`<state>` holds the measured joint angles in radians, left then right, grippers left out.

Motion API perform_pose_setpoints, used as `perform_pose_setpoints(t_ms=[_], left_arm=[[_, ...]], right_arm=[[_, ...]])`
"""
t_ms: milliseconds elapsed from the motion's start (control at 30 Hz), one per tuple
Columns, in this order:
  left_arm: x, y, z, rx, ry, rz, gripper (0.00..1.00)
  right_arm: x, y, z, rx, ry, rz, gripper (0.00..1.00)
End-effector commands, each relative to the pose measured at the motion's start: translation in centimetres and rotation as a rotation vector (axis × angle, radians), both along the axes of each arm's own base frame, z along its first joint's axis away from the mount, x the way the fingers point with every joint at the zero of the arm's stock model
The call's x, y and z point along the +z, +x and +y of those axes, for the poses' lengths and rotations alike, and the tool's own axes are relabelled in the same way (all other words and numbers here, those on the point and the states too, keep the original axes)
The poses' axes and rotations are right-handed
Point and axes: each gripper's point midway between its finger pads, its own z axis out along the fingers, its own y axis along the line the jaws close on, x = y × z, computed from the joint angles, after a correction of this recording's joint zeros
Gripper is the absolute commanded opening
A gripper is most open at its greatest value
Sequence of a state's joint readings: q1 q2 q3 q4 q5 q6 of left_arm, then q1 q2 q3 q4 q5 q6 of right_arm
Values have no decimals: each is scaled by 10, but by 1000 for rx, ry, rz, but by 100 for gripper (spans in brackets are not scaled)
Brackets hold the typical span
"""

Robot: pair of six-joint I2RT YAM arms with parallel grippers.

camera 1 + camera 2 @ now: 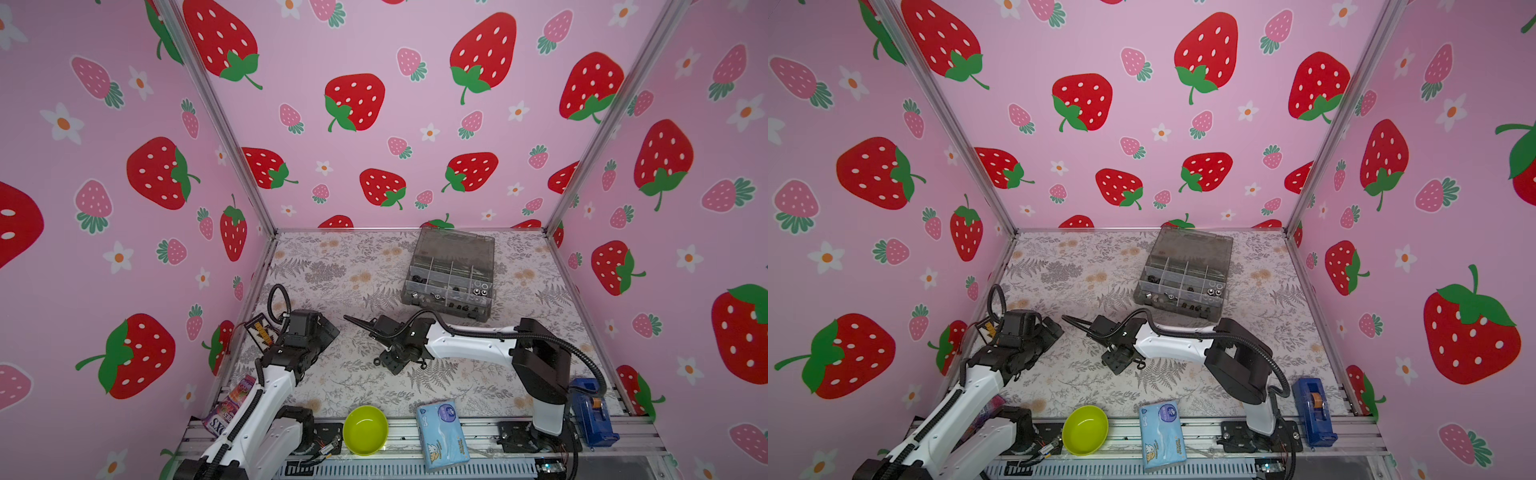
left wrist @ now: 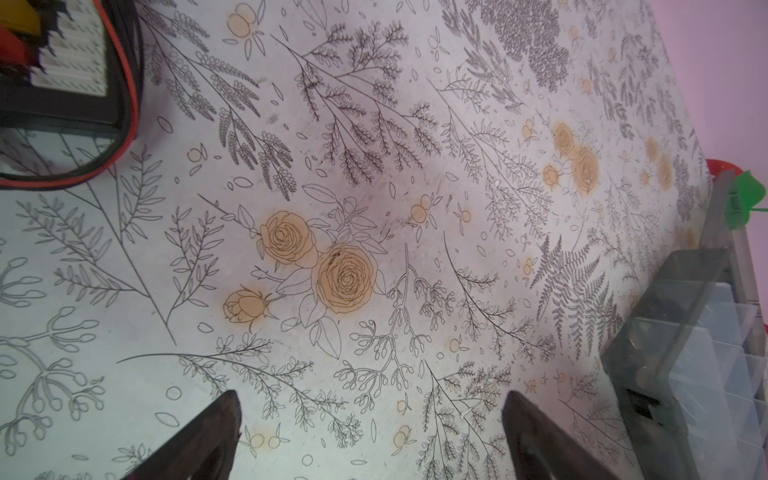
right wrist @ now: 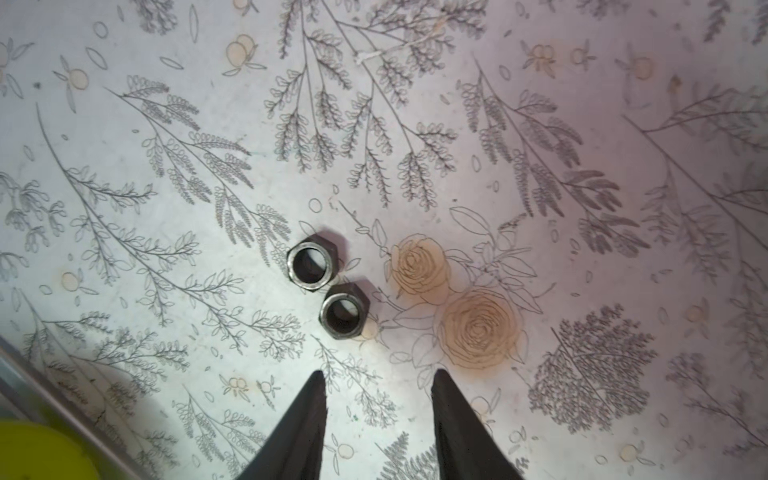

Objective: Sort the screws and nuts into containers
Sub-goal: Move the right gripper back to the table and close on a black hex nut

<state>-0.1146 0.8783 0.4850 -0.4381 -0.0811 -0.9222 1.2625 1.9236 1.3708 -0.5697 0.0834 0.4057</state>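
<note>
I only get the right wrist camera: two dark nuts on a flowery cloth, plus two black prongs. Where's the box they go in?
Observer: The grey box stands at the far side of the table, with its lid open.
Visitor: Anything in it?
Observer: Yes, small metal pieces lie in several of its compartments.
Visitor: And the other arm?
Observer: The left gripper is wide open and empty, over a bare patch of table.

Both top views: one high stereo head at the front, angled down, far off, covering the whole table [image 1: 332,266] almost identically. Left wrist camera: low and near, facing across the table toward the organizer box [image 2: 673,316], which both top views also show. Right wrist camera: close, looking down on hex nuts [image 3: 291,264].
</note>
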Motion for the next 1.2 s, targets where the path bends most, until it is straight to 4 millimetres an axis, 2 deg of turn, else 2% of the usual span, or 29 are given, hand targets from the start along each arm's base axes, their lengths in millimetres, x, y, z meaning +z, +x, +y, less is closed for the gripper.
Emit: perform_pose_setpoints(t_ms=[0, 400, 667, 733, 1167], left_arm=[[-4, -5, 2, 20, -7, 21, 99], [-5, -7, 3, 22, -17, 16, 99], [-6, -7, 3, 22, -20, 18, 99], [-6, -7, 3, 23, -22, 18, 99], [-7, -8, 2, 21, -31, 10, 99]], right_arm=[[-1, -7, 9, 41, -3, 17, 45], [-20, -7, 18, 60, -45, 17, 45], [-34, -5, 11, 50, -97, 16, 43], [-37, -2, 8, 41, -111, 4, 40], [-47, 8, -1, 8, -141, -10, 38]])
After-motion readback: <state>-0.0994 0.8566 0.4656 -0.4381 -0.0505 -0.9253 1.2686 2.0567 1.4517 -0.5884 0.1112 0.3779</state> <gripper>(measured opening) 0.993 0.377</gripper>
